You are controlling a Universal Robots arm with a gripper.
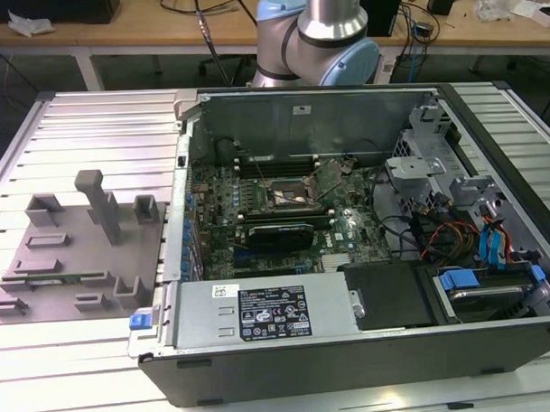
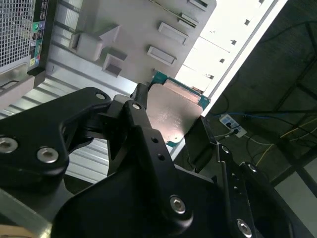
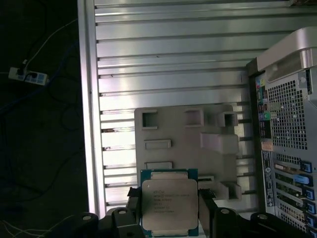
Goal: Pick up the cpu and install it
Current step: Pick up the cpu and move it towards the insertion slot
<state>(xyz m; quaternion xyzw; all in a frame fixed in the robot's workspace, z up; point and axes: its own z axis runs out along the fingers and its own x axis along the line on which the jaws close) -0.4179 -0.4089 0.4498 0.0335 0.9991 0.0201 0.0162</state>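
Gripper clamped on the cpu, pinching two opposite edges, up in the air well clear of the gray tray below. Square chip, silvery metal top, thin green border. Under the tray, slatted table. Just beside it, open case holding the motherboard, black-framed socket near its middle.

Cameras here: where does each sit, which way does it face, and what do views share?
Exterior view: off the arm, looking down into the open computer case and grey tray; the arm shows behind.
Second wrist view: at the wrist, looking along black fingers clamping the cpu.
First wrist view: at the wrist, looking past the cpu onto the tray.
Shared: both wrist views show cpu, fingers, tray.
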